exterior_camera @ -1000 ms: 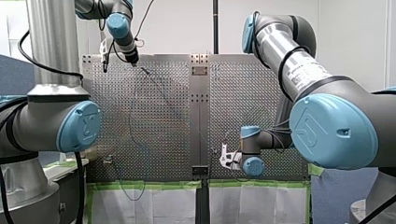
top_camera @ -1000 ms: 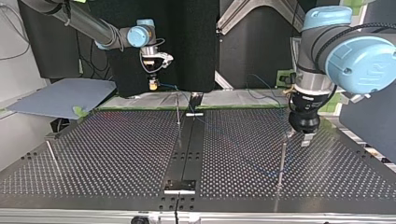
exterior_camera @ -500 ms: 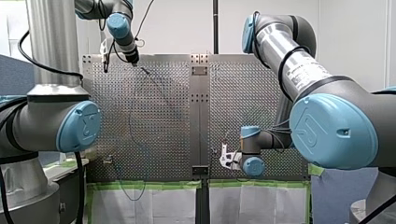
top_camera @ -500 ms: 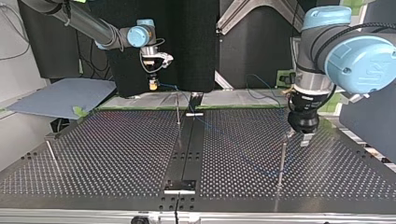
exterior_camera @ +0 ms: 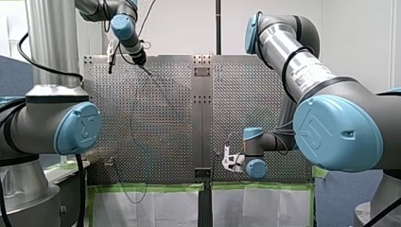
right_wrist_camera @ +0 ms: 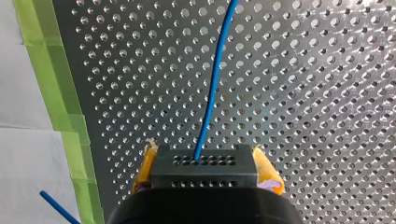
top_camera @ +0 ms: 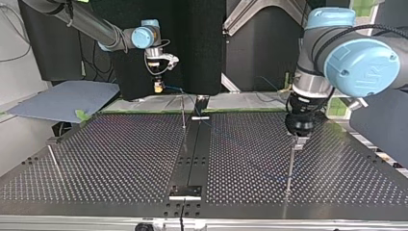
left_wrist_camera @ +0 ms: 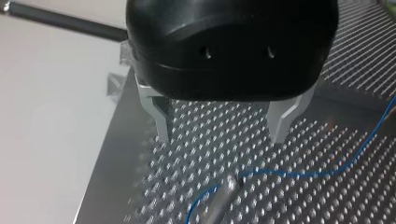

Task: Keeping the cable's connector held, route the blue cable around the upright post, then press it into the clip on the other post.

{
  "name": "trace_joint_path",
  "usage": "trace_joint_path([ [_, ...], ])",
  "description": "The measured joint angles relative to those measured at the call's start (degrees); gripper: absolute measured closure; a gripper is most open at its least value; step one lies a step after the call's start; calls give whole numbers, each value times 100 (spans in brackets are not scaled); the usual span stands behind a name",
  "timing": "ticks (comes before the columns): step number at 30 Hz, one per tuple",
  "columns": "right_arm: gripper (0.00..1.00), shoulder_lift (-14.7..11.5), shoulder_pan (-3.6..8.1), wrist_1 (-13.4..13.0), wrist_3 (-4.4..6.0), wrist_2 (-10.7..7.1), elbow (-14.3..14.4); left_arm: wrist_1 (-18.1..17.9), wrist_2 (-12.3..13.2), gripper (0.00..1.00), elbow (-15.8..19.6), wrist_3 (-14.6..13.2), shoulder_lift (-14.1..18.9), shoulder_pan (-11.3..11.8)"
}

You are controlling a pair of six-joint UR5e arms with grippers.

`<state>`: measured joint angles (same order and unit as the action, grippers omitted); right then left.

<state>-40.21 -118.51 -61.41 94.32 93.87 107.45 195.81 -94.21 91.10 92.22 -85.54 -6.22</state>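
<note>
1. My left hand (left_wrist_camera: 222, 133) is spread wide. Its two metal fingers (left_wrist_camera: 159, 116) stand apart with nothing between them, and it hangs just above the tip of a post (left_wrist_camera: 223, 198).
2. The one blue cable (left_wrist_camera: 299, 175) bends at that post's tip, under the fingers. I cannot tell whether it goes round the post.
3. My right hand (right_wrist_camera: 205, 158) is clamped on the single black connector (right_wrist_camera: 205, 176), with one yellow pad (right_wrist_camera: 268, 170) on each side, two in all. The cable leaves the connector's face and runs ahead over the perforated desk (right_wrist_camera: 327, 93).
4. A strip of green tape (right_wrist_camera: 51, 93) edges the desk beside my right hand.
5. The top view shows two arms, two hands and three upright posts. These are the post under my left hand at that view's right, a middle post (top_camera: 183, 113) by the desk's centre strip, and an edge post (top_camera: 53, 156) at the view's left.
6. In the top view my right hand holds the connector off the desk, above its far edge and well apart from my left hand.
7. Half a second ago my left hand stood just beside the post, toward the top view's right. It has since shifted toward that view's left and is now directly over the tip. My right hand has kept its place.
8. The blue joint cap (top_camera: 363, 67) on my left arm bears a raised logo, its letters too small to read.
</note>
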Motion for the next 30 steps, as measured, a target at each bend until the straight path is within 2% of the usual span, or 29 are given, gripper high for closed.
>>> trace_joint_path([
  [8, 100, 1, -11, -7, -5, -3, 1, -18, 71, 0, -292, -354, -275, -146],
  [14, 100, 5, -17, -26, -8, -2, 0, -183, 48, 0, -391, -601, -537, -360],
  [24, 100, 7, -19, -34, -18, -4, 0, -610, -361, 0, -620, -564, -969, -839],
  [30, 100, 7, -19, -36, -25, -4, 0, -669, -659, 0, -650, -517, -1194, -1094],
])
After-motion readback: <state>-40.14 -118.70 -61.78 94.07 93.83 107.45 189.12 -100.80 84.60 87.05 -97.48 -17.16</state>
